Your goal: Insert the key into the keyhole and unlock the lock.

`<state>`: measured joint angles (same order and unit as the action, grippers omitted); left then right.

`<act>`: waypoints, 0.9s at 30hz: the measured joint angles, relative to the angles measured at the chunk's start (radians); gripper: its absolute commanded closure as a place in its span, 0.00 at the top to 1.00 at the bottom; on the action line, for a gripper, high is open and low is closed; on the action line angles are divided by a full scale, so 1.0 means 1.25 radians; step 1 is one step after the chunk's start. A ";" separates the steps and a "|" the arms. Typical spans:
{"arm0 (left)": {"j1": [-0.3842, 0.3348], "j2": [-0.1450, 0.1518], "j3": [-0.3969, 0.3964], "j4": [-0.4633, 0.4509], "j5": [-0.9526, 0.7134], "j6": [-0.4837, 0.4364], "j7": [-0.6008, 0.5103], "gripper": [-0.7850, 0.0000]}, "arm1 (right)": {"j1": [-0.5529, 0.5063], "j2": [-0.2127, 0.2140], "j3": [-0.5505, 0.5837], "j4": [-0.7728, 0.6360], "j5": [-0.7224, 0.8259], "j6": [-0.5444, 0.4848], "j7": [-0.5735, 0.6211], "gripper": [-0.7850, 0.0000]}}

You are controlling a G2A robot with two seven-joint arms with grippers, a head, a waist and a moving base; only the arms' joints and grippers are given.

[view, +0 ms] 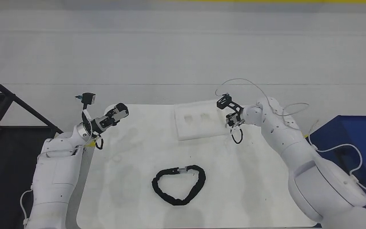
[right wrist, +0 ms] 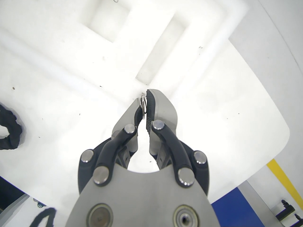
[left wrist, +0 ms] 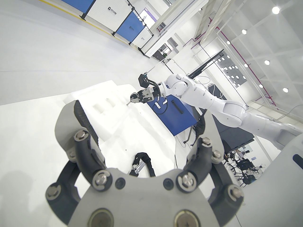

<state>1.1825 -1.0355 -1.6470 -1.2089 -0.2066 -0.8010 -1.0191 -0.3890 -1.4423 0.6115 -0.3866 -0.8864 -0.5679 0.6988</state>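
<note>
A black fabric-covered chain lock lies looped near the table's front middle, its metal lock body at the top of the loop. A white foam block with three rectangular pockets sits at the back. My right gripper hangs over the foam's near right edge, shut on a small silver key held edge-on between the pads. The key's tip pokes from the right gripper in the left wrist view. My left gripper stands open above the table's back left corner, holding nothing.
The white table has bare room left and right of the lock. A blue bin stands off the table's right side. A dark frame runs past the left edge.
</note>
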 measured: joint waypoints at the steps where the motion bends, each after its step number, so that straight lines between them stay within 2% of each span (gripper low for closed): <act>1: 0.000 0.000 0.000 0.000 0.000 0.000 0.000 1.00 | 0.002 0.001 -0.001 -0.004 -0.006 0.001 0.006 0.00; 7: 0.000 0.000 0.000 0.000 0.000 0.000 0.000 1.00 | 0.012 0.008 0.018 -0.014 0.007 -0.002 0.005 0.00; 13: 0.000 0.000 0.000 0.000 0.000 0.000 0.000 1.00 | 0.018 0.030 0.076 -0.019 0.086 -0.057 -0.046 0.00; 22: 0.000 0.000 0.000 0.000 0.000 0.000 0.000 1.00 | 0.000 0.074 0.166 -0.097 0.204 -0.145 -0.045 0.00; 27: 0.000 0.000 0.000 0.000 0.000 0.000 0.000 1.00 | -0.030 0.111 0.233 -0.173 0.277 -0.181 -0.015 0.00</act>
<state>1.1825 -1.0355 -1.6470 -1.2089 -0.2066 -0.8010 -1.0191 -0.4264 -1.3042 0.9029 -0.6032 -0.5406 -0.7946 0.6803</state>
